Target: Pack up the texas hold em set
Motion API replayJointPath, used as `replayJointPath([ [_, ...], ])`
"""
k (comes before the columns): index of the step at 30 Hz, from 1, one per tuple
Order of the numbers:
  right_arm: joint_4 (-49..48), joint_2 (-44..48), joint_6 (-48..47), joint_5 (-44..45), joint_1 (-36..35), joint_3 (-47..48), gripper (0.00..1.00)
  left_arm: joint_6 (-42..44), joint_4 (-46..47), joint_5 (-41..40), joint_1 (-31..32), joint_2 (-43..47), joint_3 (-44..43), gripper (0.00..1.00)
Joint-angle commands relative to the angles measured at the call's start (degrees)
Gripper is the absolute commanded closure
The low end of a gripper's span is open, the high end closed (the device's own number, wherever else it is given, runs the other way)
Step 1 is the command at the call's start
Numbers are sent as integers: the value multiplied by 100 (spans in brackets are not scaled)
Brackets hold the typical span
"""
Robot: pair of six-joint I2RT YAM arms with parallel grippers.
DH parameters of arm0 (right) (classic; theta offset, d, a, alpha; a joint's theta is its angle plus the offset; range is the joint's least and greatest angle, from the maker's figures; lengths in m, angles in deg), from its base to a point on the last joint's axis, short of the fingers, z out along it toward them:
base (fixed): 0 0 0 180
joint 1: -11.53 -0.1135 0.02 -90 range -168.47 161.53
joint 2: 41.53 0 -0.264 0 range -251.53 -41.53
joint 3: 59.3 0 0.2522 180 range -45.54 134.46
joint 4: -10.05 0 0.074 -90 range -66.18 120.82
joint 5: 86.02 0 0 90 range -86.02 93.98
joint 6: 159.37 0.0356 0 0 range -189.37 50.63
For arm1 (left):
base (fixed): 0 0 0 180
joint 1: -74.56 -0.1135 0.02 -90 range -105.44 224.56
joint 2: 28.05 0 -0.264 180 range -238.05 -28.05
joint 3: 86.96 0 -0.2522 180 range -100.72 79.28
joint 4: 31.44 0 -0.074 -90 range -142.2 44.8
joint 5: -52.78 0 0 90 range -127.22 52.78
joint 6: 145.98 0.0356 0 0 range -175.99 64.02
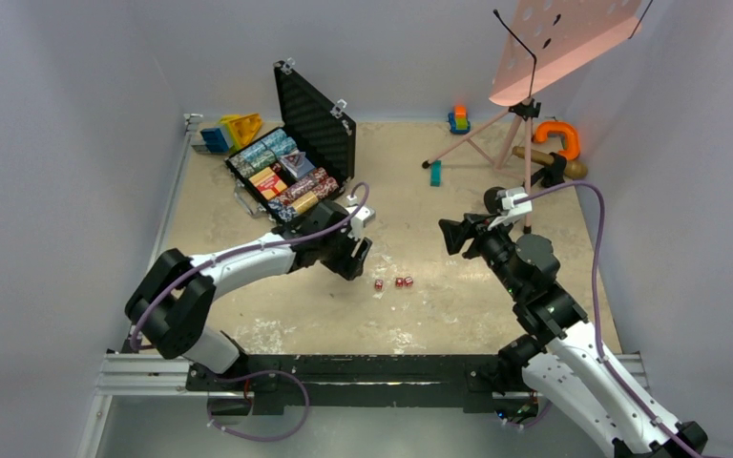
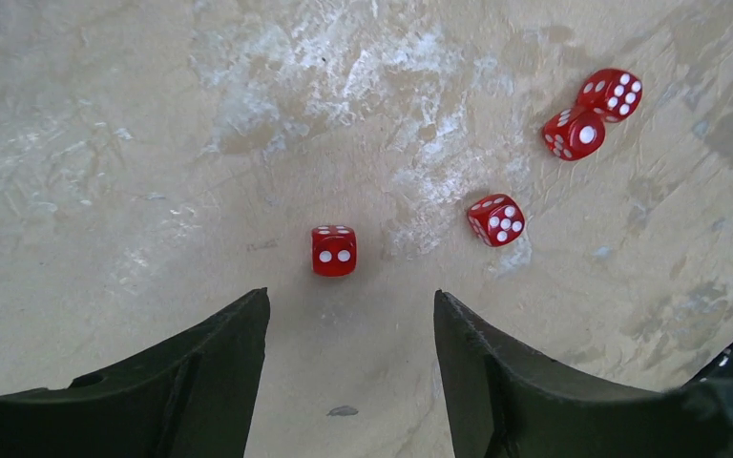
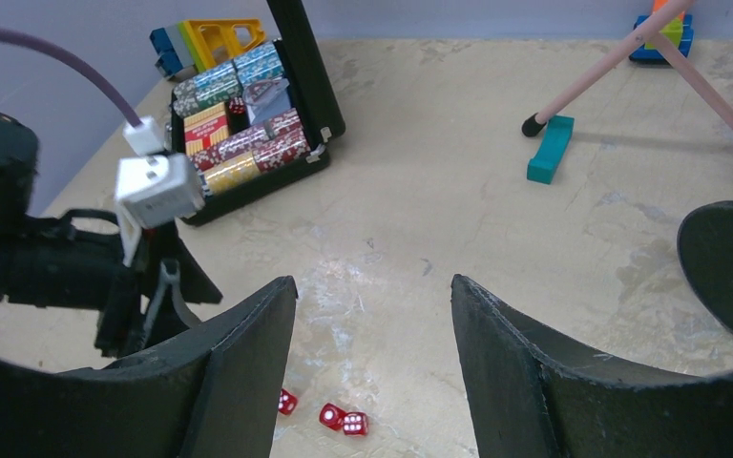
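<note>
The black briefcase point(image 1: 317, 122) stands open at the back left, its lid upright and its tray filled with poker-chip stacks point(image 1: 265, 151) and an orange-red card box point(image 1: 267, 179). It also shows in the right wrist view point(image 3: 258, 196). Several red dice point(image 1: 399, 282) lie on the table in front of it. My left gripper point(image 1: 358, 262) is open and empty, low over the table, with the nearest die point(image 2: 333, 250) just beyond its fingertips point(image 2: 260, 303) and the other dice point(image 2: 496, 219) to the right. My right gripper point(image 1: 450, 236) is open and empty, raised to the right of the dice point(image 3: 332, 416).
A pink music stand point(image 1: 563, 38) on tripod legs stands at the back right, with a teal block point(image 1: 435, 173) by one foot. Blue and yellow toy blocks point(image 1: 232, 132) sit behind the briefcase. An orange toy point(image 1: 558, 138) and a blue-orange toy point(image 1: 458, 118) lie near the back wall.
</note>
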State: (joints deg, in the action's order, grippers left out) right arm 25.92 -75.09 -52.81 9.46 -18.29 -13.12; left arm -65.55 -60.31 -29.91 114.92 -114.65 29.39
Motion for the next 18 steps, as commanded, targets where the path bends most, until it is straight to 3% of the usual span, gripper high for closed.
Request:
replayJointPath([
  [1, -158, 76, -55, 158, 12, -8, 35, 359, 130, 35, 167, -324, -380, 34],
  [18, -160, 31, -65, 131, 15, 5, 35, 525, -53, -312, 247, -937, -719, 51],
])
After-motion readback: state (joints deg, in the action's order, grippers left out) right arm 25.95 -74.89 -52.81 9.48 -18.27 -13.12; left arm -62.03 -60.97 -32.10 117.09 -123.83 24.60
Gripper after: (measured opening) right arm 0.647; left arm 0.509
